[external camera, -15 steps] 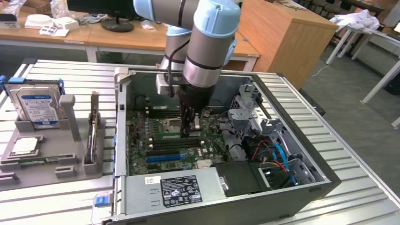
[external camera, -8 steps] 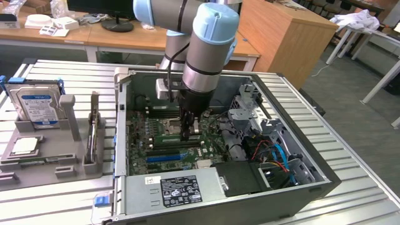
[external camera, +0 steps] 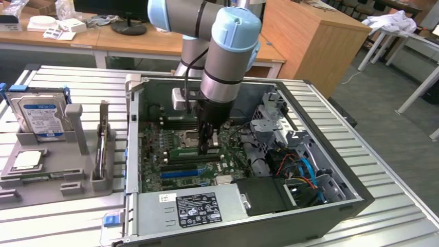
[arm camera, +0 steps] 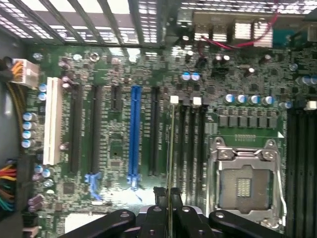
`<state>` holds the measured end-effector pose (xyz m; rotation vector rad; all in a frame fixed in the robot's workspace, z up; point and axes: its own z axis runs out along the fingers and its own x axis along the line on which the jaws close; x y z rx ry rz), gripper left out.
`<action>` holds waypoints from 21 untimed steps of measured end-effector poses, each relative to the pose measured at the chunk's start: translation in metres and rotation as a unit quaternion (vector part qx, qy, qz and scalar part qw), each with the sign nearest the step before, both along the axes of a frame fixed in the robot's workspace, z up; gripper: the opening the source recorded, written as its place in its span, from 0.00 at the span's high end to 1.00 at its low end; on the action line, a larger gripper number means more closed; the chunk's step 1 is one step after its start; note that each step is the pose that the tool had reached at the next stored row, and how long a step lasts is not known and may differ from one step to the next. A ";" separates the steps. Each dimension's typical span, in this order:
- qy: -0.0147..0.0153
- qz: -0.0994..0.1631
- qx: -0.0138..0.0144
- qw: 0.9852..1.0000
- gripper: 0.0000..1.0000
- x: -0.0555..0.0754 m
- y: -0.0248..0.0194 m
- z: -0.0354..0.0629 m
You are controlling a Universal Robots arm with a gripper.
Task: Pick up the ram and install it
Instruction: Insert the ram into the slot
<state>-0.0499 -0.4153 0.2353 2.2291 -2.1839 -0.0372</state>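
**Exterior view:** The arm reaches down into the open computer case (external camera: pixel 131 154). Its gripper (external camera: pixel 207 146) sits low over the motherboard (external camera: pixel 171 154), with free room between the case wall on the exterior view's left and the drive cage (external camera: pixel 274 128) on the exterior view's right. Outside the case, a hard drive (external camera: pixel 41 116) stands in a grey holder (external camera: pixel 77 128).

**Wrist view:** The gripper (arm camera: pixel 170 198) has its fingers (arm camera: pixel 159 198) closed narrowly, pinching the ram (arm camera: pixel 171 148). The ram shows edge-on as a thin upright line. It stands over the memory slots (arm camera: pixel 190 144), between the blue slot (arm camera: pixel 134 134) and the processor socket (arm camera: pixel 245 183). Whether it touches a slot cannot be told.
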 end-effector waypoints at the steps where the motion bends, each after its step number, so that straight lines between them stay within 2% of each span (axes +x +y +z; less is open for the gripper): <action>1: 0.000 0.000 0.000 1.000 0.86 0.000 0.0017 -0.0007; 6: 0.000 0.000 0.000 1.000 0.86 0.000 0.0031 -0.0083; 11: 0.000 0.000 -0.001 1.000 0.86 0.000 0.0051 -0.0096; 21: 0.000 0.008 -0.001 1.000 0.86 -0.001 0.0046 -0.0101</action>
